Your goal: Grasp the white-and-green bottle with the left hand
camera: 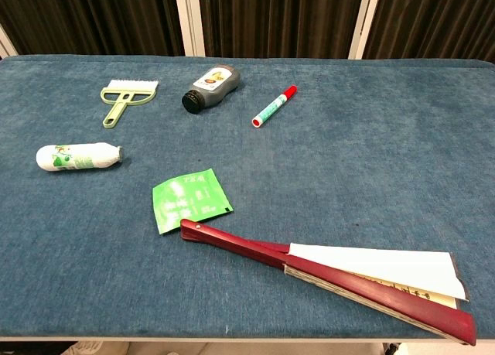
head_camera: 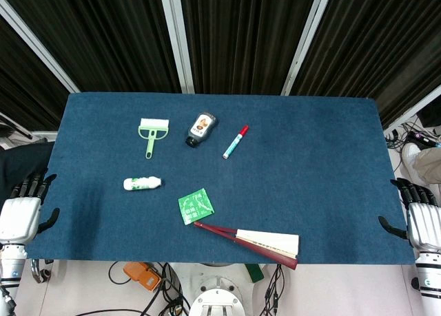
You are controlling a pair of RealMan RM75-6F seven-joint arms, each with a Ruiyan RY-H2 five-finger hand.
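Observation:
The white-and-green bottle [head_camera: 142, 184] [camera: 78, 156] lies on its side on the blue tablecloth, left of the middle. My left hand [head_camera: 22, 209] hangs beside the table's left edge, well to the left of the bottle, fingers apart and holding nothing. My right hand [head_camera: 417, 216] stays off the right edge, also empty with fingers spread. Neither hand shows in the chest view.
A green brush [head_camera: 152, 133] [camera: 125, 97], a dark bottle [head_camera: 200, 128] [camera: 209, 87] and a red-capped marker [head_camera: 236, 142] [camera: 274, 107] lie further back. A green sachet [head_camera: 196, 206] [camera: 189, 199] and a half-open red fan [head_camera: 255, 242] [camera: 340, 275] lie near the front edge.

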